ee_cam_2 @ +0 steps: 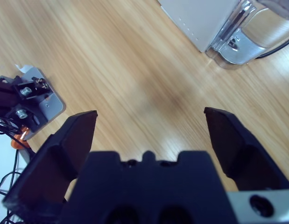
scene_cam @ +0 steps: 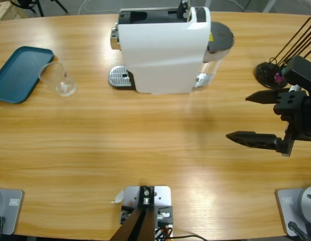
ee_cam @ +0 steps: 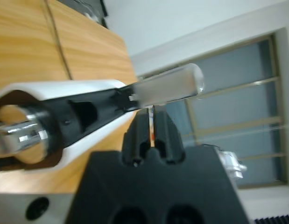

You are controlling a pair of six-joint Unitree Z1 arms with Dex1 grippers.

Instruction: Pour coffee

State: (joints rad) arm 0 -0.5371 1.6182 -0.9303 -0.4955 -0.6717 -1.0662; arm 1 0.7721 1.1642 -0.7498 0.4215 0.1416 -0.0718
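Observation:
The white coffee machine (scene_cam: 160, 50) stands at the back middle of the table. My left gripper (scene_cam: 184, 7) is up in the air, and in the left wrist view its jaws (ee_cam: 152, 133) are nearly shut in front of the machine's pale lever (ee_cam: 167, 88). A clear drinking glass (scene_cam: 59, 79) stands far left beside the tray, and no coffee shows in it. My right gripper (scene_cam: 237, 117) hovers open over bare table at the right, well away from the machine (ee_cam_2: 195, 18), with nothing between its jaws (ee_cam_2: 149, 114).
A teal tray (scene_cam: 17, 75) lies at the far left edge. The machine's metal drip grate (scene_cam: 120, 78) sticks out on its left, and its clear water tank (scene_cam: 218, 42) on its right. A black stand with rods (scene_cam: 268, 73) sits at the right edge.

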